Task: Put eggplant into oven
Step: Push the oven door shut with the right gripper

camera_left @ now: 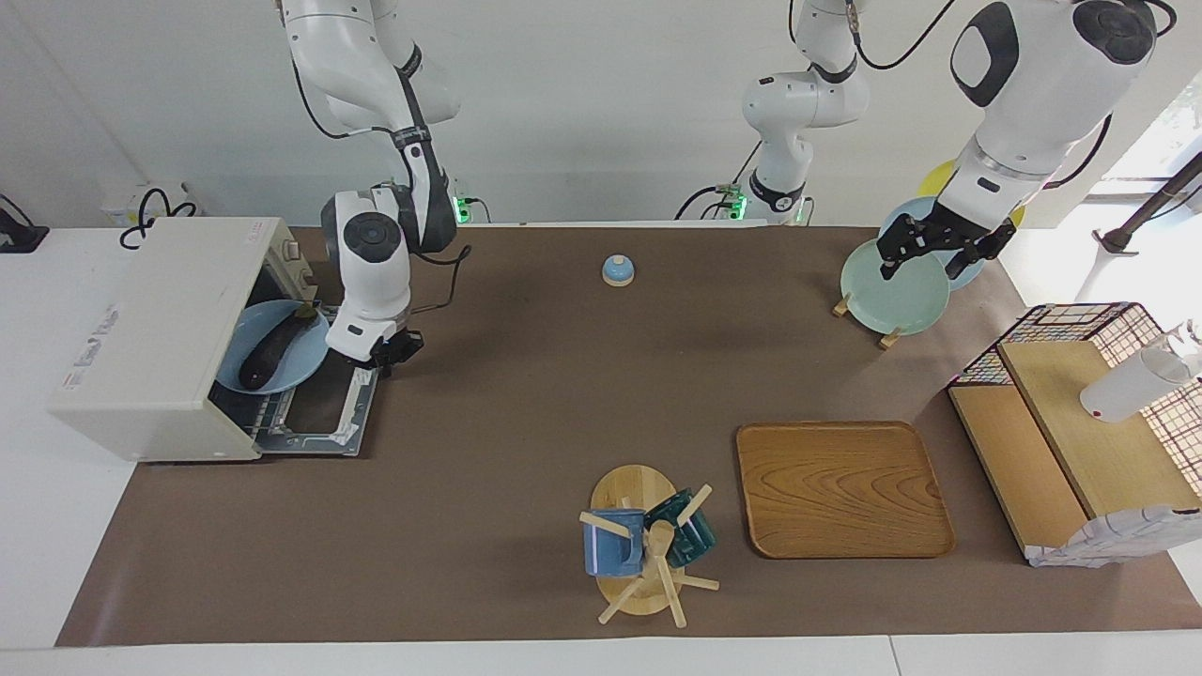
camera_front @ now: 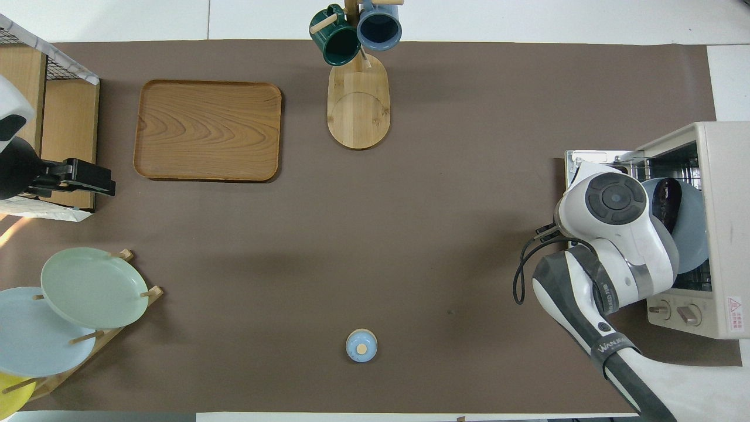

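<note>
- My right pincer (camera_left: 392,355): fingertips together, gripping nothing visible, low at the open oven door (camera_left: 319,413).
- My left pincer (camera_left: 925,255): fingers apart, waiting over the green plate (camera_left: 892,291).
- Eggplant (camera_left: 272,349): on the blue plate (camera_left: 302,361), which pokes out of the oven (camera_left: 150,338).
- Risk: shutting the door strikes the protruding plate; a nudge rolls the eggplant off.

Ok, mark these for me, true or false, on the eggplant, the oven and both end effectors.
1. The eggplant lies on a blue plate inside the oven. True.
2. The oven door is closed. False: it is folded down open.
3. The right end effector is shut, over the open door. True.
4. The left end effector grips the green plate. False: it is open, over the plate rack.
5. The wooden tray holds a mug. False: the tray is bare.
</note>
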{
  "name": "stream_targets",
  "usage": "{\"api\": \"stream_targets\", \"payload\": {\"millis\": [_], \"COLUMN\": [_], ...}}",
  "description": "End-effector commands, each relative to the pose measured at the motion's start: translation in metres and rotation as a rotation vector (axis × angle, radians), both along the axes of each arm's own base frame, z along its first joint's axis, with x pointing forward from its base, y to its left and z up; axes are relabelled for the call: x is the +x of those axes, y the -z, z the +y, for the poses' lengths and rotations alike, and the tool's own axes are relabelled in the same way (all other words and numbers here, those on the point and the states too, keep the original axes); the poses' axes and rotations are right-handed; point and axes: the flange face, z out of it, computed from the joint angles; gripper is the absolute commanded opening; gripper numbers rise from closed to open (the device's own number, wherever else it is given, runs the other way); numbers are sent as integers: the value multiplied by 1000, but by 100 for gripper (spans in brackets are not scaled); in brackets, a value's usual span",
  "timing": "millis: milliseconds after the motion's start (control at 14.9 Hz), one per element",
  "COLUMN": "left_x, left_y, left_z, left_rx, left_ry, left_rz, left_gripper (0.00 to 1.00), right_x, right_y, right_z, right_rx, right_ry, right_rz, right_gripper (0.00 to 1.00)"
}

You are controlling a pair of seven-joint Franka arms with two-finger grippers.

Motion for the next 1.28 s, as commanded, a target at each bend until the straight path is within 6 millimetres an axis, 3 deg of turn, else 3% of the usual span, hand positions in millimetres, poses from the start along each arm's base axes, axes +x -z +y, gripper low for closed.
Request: {"api": "stream_targets", "payload": {"millis": [0,134,403,671,805,872,1074,1208], "left_x": [-2,-2,-2,-2,-2,-2,-2,-2], "left_y": [-4,-4,-4,-4,-4,-4,-4,-4], "left_z": [4,3,3,3,3,3,3,3], "left_rx": [19,19,19,19,19,19,19,19], "left_ry": [-11,-9,-9,-9,-9,-9,-9,-9], "left_rz": [-8,-6,-8,-8,-8,-8,-8,-8], "left_gripper": [100,100,100,100,100,100,100,100], "right_x": [31,41,37,27,28,29,35,34], "right_y": [-52,-85,-132,-145,-153,-167,-227,-251], "right_z": [-28,-46,-89,-137,-139,-138,-118,-102], "right_rx": [-82,-92,-48,-9,8,25,108,156], "right_ry": [-57,-39,-16,1,5,25,65,62], "right_rz": [18,50,71,79,76,89,99,93], "right_gripper": [0,0,0,1,2,4,22,41]}}
